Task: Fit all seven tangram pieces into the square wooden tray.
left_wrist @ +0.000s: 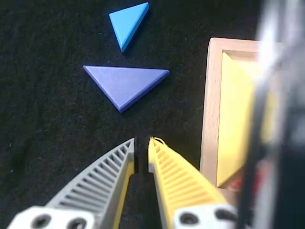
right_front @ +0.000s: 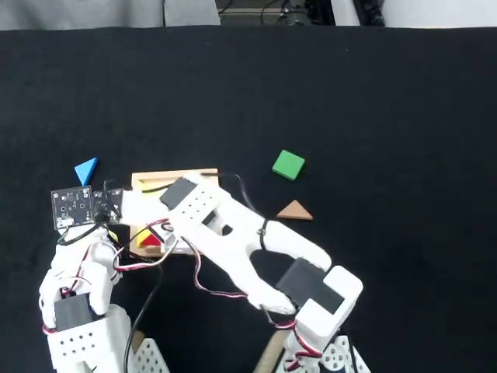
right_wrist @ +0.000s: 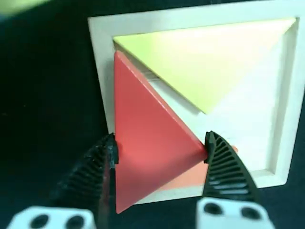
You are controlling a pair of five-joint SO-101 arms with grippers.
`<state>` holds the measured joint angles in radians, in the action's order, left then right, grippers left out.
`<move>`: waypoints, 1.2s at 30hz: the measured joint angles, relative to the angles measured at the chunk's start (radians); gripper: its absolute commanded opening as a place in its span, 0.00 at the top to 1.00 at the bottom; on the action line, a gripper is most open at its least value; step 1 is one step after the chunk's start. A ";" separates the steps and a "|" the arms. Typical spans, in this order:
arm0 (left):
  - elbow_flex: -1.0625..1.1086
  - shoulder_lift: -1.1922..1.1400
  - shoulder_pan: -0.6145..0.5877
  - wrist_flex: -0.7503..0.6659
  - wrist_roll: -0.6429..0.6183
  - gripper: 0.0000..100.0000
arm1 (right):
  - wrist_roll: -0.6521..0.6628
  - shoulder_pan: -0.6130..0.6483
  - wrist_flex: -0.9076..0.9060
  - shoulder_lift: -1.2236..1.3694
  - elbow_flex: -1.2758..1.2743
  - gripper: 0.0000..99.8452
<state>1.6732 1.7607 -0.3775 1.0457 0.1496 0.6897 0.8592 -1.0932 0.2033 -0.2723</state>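
**Red triangle held over the tray, four pieces out on the tabletop**

The square wooden tray (right_front: 175, 174) sits on the black tabletop (right_front: 373, 101) in front of the two arms. The right arm reaches over it from the near right.

The right gripper (right_wrist: 160, 145) hangs over the tray. Its jaws are spread wide around the large red triangle (right_wrist: 147, 143), with one tip against the long edge and the other at the opposite corner. One end of that triangle overlaps the tray's rim, so it does not lie flat in the recess. A large yellow triangle (right_wrist: 205, 67) lies inside the tray along the side nearest the left gripper, its long edge against the wall. Bare wood shows in the recess between and beside the two pieces.

The left gripper (left_wrist: 142, 140) hovers over the tabletop just outside the tray's wall. Its jaws are drawn to a narrow slit with nothing between them. Just ahead of the tips lies a dark blue triangle (left_wrist: 125, 83), and beyond that a smaller light blue triangle (left_wrist: 128, 21). Both are flat on the tabletop beside the tray.

On the tray's other side, a green square (right_front: 289, 165) lies well clear of it. A tan triangle (right_front: 295, 210) lies nearer, close to the right arm.
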 measured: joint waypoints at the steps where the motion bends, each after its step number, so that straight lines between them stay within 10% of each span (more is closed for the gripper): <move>1: 0.000 0.000 0.000 0.000 0.000 0.93 | 0.000 0.003 0.000 0.000 0.000 0.76; 19: 0.000 0.000 0.000 0.000 0.000 0.93 | -0.021 0.005 0.000 0.000 0.000 0.67; 25: 0.000 0.000 0.000 0.000 0.000 0.93 | -0.021 -0.046 -0.041 -0.074 0.000 1.00; 36: 0.000 0.000 0.000 0.000 0.000 0.93 | -0.189 -0.020 -0.044 -0.224 -0.160 0.99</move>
<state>1.6732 1.7607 -0.3775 1.0457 0.1496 0.5010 0.8393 -1.1377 -0.0207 -0.4319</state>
